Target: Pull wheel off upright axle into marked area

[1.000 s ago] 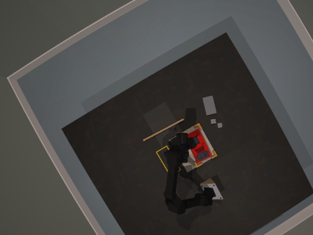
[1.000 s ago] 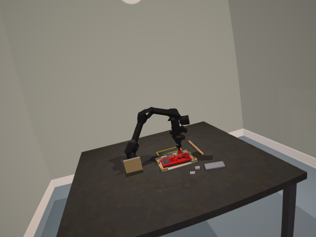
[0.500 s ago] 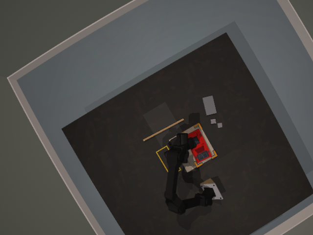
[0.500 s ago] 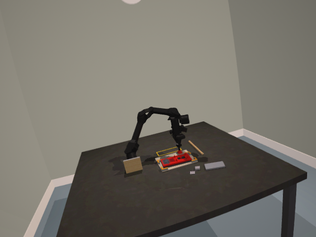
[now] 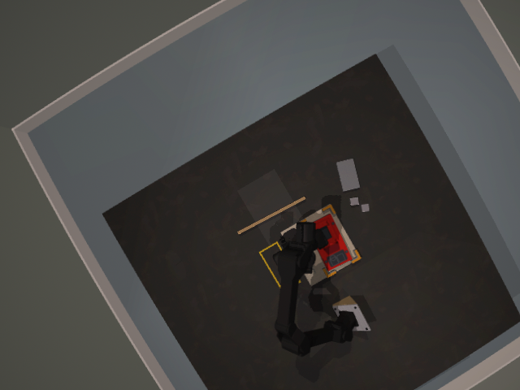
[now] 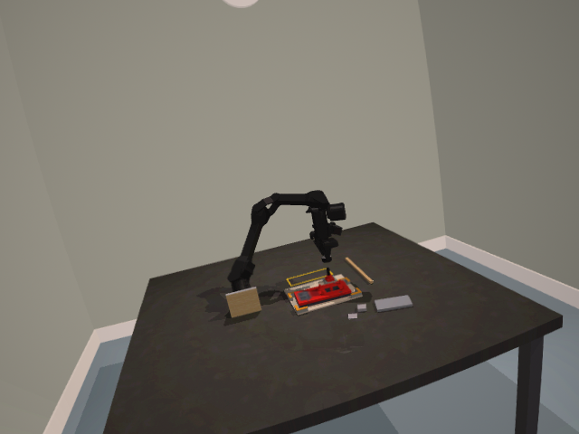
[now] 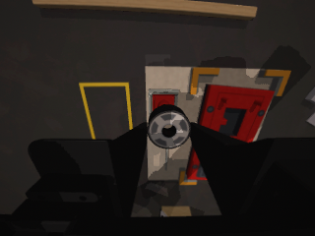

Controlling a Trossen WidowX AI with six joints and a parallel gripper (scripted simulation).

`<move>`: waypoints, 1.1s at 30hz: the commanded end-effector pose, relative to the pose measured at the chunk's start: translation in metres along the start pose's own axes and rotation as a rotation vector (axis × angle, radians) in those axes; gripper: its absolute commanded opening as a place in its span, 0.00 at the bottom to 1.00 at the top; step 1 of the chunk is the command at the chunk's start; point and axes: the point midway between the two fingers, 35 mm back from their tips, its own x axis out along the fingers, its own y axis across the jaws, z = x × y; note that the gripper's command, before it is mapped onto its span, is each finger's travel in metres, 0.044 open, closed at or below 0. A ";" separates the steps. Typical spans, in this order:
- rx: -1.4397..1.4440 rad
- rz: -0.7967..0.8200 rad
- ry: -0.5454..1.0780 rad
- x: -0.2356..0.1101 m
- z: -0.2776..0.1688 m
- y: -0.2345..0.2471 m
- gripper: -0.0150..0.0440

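My gripper [image 7: 167, 126] [image 6: 326, 257] is shut on the small grey wheel [image 7: 168, 129], seen face-on between the black fingers in the wrist view. It hangs in the air above the upright axle [image 6: 327, 270], which stands on a small red base at the left end of the beige baseplate [image 5: 350, 243] [image 6: 327, 304] [image 7: 169, 81]. A red board [image 5: 335, 245] [image 6: 322, 292] [image 7: 236, 105] fills most of that baseplate. The marked area is a yellow outline [image 5: 268, 247] [image 6: 306, 274] [image 7: 103, 85] on the table just left of the baseplate. The wheel is over the baseplate, not over the outline.
A long wooden stick [image 5: 270, 215] [image 6: 359, 269] [image 7: 148, 7] lies beyond the baseplate. A flat grey plate [image 5: 348, 174] [image 6: 393, 303] and two small grey cubes [image 5: 354, 201] [image 6: 361, 306] lie to its right. A tan block [image 6: 242, 302] stands at the arm's base.
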 end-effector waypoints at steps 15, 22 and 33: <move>0.001 -0.001 0.003 -0.006 -0.021 0.044 0.25; 0.001 0.000 0.004 -0.008 -0.035 0.066 0.25; 0.001 0.001 0.007 -0.009 -0.058 0.096 0.25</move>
